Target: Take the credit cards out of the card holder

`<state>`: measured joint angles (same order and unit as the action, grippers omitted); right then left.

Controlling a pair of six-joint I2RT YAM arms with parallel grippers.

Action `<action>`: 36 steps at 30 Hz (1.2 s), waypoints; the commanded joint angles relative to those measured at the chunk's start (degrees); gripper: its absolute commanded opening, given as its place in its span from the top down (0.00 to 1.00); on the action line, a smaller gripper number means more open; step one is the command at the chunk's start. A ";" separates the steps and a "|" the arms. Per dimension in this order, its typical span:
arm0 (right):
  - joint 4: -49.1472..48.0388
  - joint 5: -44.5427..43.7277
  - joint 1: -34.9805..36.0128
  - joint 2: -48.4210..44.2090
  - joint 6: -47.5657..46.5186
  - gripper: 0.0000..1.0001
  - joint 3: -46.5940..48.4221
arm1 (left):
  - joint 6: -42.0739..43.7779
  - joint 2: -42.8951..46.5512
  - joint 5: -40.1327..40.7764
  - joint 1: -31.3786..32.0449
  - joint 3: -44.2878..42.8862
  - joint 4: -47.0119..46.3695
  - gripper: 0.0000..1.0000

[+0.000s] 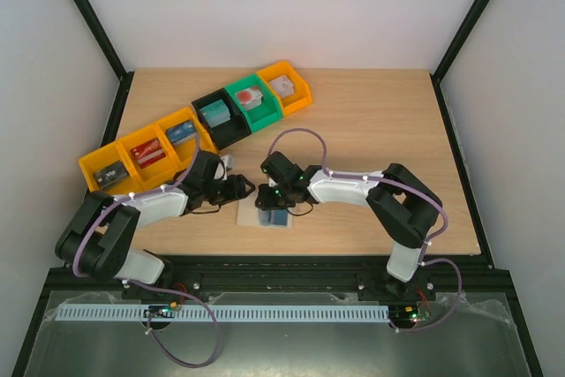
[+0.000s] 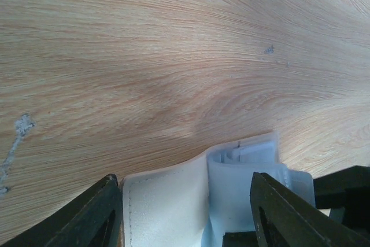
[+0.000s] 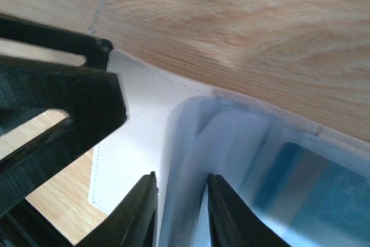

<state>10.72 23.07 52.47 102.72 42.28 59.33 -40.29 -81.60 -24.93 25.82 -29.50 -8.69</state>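
**Mia:** Where is the card holder (image 1: 265,215)?

**Sam:** It lies open on the bench (image 1: 380,130), near the middle of the front edge. Its cream half is toward the left edge and its blue pockets are toward the right.

**Mia:** And the credit cards (image 3: 326,195)?

**Sam:** In the blue pockets, I think. I see 1 blue-green shape in there, but it is blurry. No card is out.

**Mia:** What do the 2 grippers do?

**Sam:** The left gripper (image 2: 185,224) has its jaws wide apart, with the holder between them. I cannot tell if it squeezes. The right gripper (image 3: 182,212) has its jaws nearly together, with a thin pale blue layer between them. I cannot tell if that layer is a card or just the pocket.

**Mia:** What could go wrong?

**Sam:** If the right one pinches the pocket and not a card, a pull lifts the whole holder. If the left one does not hold hard, the holder slides along the bench. And the 2 grippers are very close, so they could bump.
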 commanded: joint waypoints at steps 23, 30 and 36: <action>12.24 -2.35 -6.29 -17.35 -10.41 0.98 13.64 | 1.53 19.16 -23.76 -8.81 0.59 -10.47 0.01; 6.61 10.09 -6.32 -20.71 -14.61 0.98 15.34 | 6.13 22.10 -23.19 -6.51 -4.59 -7.97 0.36; 2.37 16.71 -6.25 -25.23 -16.80 0.82 14.94 | 6.14 24.76 -25.14 -6.22 -7.72 -8.46 0.98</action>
<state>18.37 32.51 45.89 82.17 28.23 72.82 -35.29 -58.94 -48.21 19.57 -34.74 -16.32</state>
